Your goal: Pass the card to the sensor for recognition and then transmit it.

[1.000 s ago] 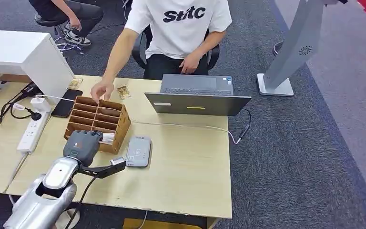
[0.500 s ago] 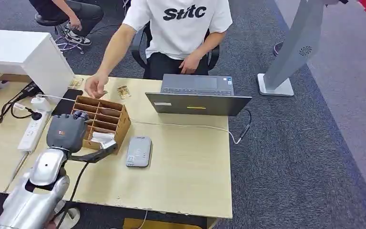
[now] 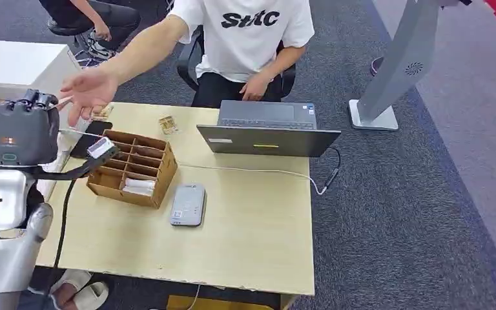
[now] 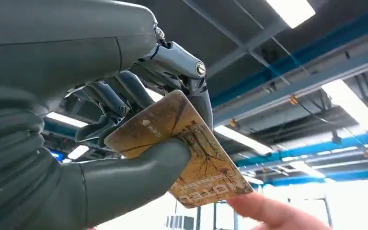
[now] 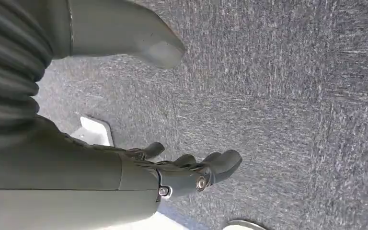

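Observation:
My left hand [image 3: 20, 129] is raised high at the table's left end, its back toward the head camera. In the left wrist view my left hand [image 4: 124, 120] pinches a tan card [image 4: 191, 158] with a tree picture between thumb and fingers, and a person's fingertip [image 4: 268, 213] touches the card's free corner. That person's open hand [image 3: 89, 90] reaches toward mine from across the table. The grey card sensor [image 3: 188, 205] lies flat on the table beside the cardboard slot box [image 3: 133, 168]. My right hand [image 5: 191, 167] hangs over carpet, fingers apart, holding nothing.
A laptop [image 3: 268, 132] stands at the table's far side with a cable running right. A white power strip [image 3: 42, 181] and a black phone [image 3: 90, 139] lie at the left. A white cabinet [image 3: 19, 68] stands far left. A seated person [image 3: 245, 39] faces me.
My left arm has lifted from beside the slot box, up and to the left, carrying the card. The person's hand has risen from the box toward my hand.

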